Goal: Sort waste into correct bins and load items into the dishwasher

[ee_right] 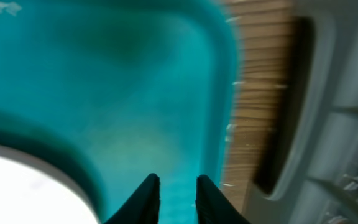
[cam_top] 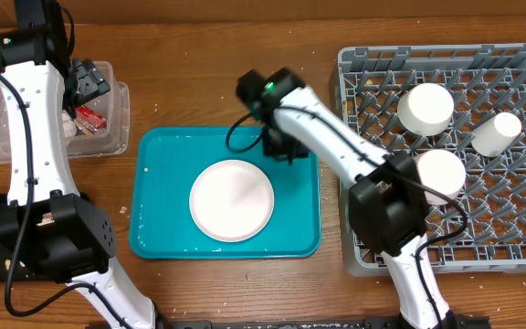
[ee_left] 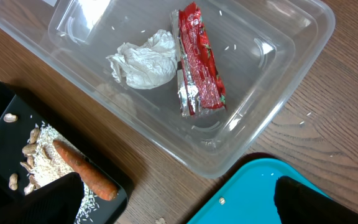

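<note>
The left gripper (ee_left: 179,202) is held wide and empty over the tub (ee_left: 272,118), where napkin (ee_left: 143,61) and wrapper (ee_left: 197,62) lie. The right gripper (ee_right: 178,196) is narrowed, empty, above the teal tray (ee_right: 135,93), near the plate (cam_top: 232,200). Two bowls (cam_top: 426,108) and a cup (cam_top: 497,132) are set in the rack (cam_top: 363,82).

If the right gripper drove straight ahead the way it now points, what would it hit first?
Most likely the bare floor of the teal rectangular plastic tray, beside the round white plate, not the plate itself. The view is blurred, so depth is uncertain.
</note>
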Action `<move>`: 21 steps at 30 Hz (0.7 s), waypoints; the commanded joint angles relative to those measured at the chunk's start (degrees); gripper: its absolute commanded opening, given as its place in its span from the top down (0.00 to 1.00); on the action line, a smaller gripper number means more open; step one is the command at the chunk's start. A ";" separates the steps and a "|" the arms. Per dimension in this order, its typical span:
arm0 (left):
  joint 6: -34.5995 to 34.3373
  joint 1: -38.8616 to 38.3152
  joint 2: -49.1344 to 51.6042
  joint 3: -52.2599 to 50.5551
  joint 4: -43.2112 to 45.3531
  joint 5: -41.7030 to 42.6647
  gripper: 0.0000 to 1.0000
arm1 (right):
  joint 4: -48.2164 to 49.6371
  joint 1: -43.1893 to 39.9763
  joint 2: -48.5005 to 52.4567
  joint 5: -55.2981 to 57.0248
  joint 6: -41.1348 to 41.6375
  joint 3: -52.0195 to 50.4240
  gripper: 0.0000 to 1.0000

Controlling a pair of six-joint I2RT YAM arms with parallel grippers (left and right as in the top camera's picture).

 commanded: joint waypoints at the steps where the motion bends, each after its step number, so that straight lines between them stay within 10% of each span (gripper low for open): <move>1: -1.18 -0.24 -1.44 0.83 -0.15 -0.79 0.00 | -0.35 -0.61 -0.42 -3.21 -0.04 3.93 0.79; 10: -1.18 -0.24 -1.44 0.83 -0.17 -0.79 0.00 | 5.51 6.03 -0.92 -19.17 -9.49 4.00 0.78; 16: -1.18 -0.24 -1.44 0.83 -0.15 -0.79 0.00 | 9.75 14.78 -0.28 -18.99 -11.52 4.00 0.47; 21: -1.18 -0.24 -1.44 0.83 -0.15 -0.79 0.00 | 10.34 19.50 -0.22 -19.19 -9.68 3.65 0.41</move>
